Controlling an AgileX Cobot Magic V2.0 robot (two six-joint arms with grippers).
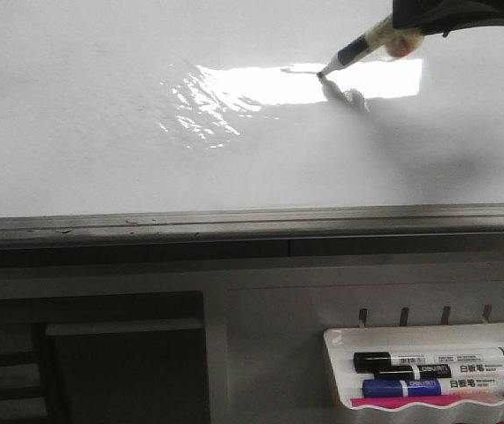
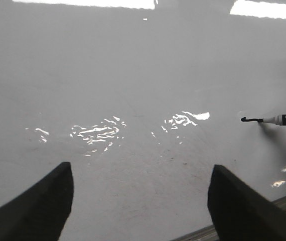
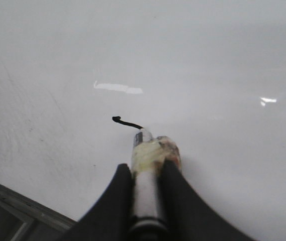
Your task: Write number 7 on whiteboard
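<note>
Glossy white whiteboard [image 1: 102, 115] fills the field ahead of both arms; its grey metal lower edge [image 1: 234, 221] runs across the front view. The right gripper [image 3: 145, 201] is clenched on a marker [image 3: 147, 175], fingers [image 3: 178, 201] pressed against the barrel on either side, tape-like wrap visible near the tip end. The marker tip touches the board just ahead of the gripper. From the tip a short dark stroke [image 3: 125, 121] extends away, slightly wavy with a small hook at its far end: only the top stroke of the number 7 is present; the long slanted stem is not drawn. In the front view the stroke [image 1: 303, 70] lies within the bright rectangular light reflection [image 1: 305, 84], directly at the marker's tip.

The left gripper [image 2: 140, 201] hovers over bare board, jaws spread wide, holding nothing. The stroke and the marker tip sit well off to its side, near the edge of its wrist view.

Below the board edge, a small white tray [image 1: 429, 334] holds three capped markers [image 1: 438, 373], well apart from both grippers.
</note>
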